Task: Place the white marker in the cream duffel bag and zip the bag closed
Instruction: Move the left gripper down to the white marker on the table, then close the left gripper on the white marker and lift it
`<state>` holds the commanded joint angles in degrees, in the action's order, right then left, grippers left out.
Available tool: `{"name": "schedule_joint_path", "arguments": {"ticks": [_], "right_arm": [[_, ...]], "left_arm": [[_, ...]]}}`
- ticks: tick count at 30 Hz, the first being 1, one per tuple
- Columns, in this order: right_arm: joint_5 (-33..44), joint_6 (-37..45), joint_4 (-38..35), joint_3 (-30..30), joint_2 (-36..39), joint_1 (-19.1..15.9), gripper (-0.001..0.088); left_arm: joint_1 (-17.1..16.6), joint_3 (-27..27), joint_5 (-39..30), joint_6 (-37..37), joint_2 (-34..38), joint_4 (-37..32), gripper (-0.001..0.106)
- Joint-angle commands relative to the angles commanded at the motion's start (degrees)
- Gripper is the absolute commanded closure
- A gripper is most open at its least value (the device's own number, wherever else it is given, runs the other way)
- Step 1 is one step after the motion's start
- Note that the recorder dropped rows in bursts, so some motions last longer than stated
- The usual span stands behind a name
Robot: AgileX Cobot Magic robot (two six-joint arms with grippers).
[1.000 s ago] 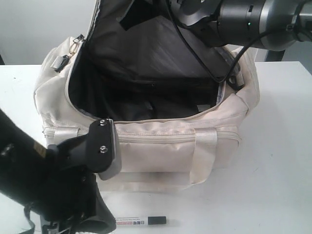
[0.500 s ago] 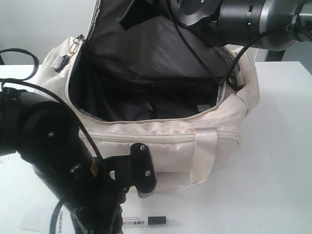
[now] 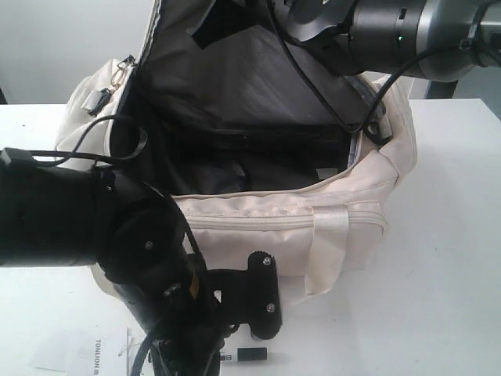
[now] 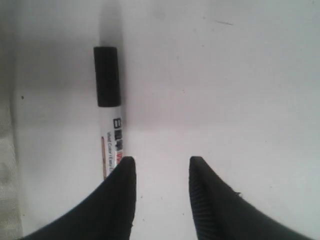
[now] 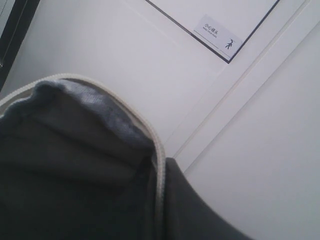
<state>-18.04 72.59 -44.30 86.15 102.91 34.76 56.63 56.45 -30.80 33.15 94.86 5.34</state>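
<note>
The white marker lies flat on the bench at the lower middle of the exterior view, just in front of the cream duffel bag, whose flap stands open. The left gripper hangs low over the marker, its fingers narrowly parted around bare bench, with one tip overlapping the barrel. The right arm reaches the flap at the upper right; I cannot tell how its fingers stand.

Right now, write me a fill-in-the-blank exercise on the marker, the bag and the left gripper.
The white marker has a ____ cap.
It lies on the ____, not inside the cream duffel bag.
The left gripper is ____, with nothing between its jaws.
Missing words: black; table; open.
</note>
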Motion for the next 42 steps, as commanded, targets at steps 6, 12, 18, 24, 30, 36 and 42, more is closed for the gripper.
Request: {"name": "schedule_joint_path", "arguments": {"ticks": [6, 12, 18, 24, 30, 36, 42], "right_arm": [[0.0, 0.6, 0.0, 0.0, 0.0, 0.0, 0.0868], [0.0, 0.7, 0.0, 0.0, 0.0, 0.0, 0.0868], [0.0, 0.7, 0.0, 0.0, 0.0, 0.0, 0.0868], [0.0, 0.7, 0.0, 0.0, 0.0, 0.0, 0.0868], [0.0, 0.7, 0.0, 0.0, 0.0, 0.0, 0.0868], [0.0, 0.7, 0.0, 0.0, 0.0, 0.0, 0.0868], [0.0, 0.7, 0.0, 0.0, 0.0, 0.0, 0.0868]], "left_arm": [[0.0, 0.0, 1.4, -5.7, 3.9, -4.9, 0.064], [0.0, 0.0, 2.8, -7.2, 4.5, -6.1, 0.064], [0.0, 0.1, 4.1, -7.8, 5.9, -6.2, 0.064], [-0.2, 0.1, 4.8, -7.8, 7.5, -6.3, 0.064], [-1.7, 0.1, 5.5, -8.1, 8.9, -6.3, 0.064], [-2.2, 0.1, 5.7, -7.8, 8.9, -6.6, 0.1], [-2.2, 0.1, 5.7, -9.2, 7.8, -6.7, 0.105]]}}
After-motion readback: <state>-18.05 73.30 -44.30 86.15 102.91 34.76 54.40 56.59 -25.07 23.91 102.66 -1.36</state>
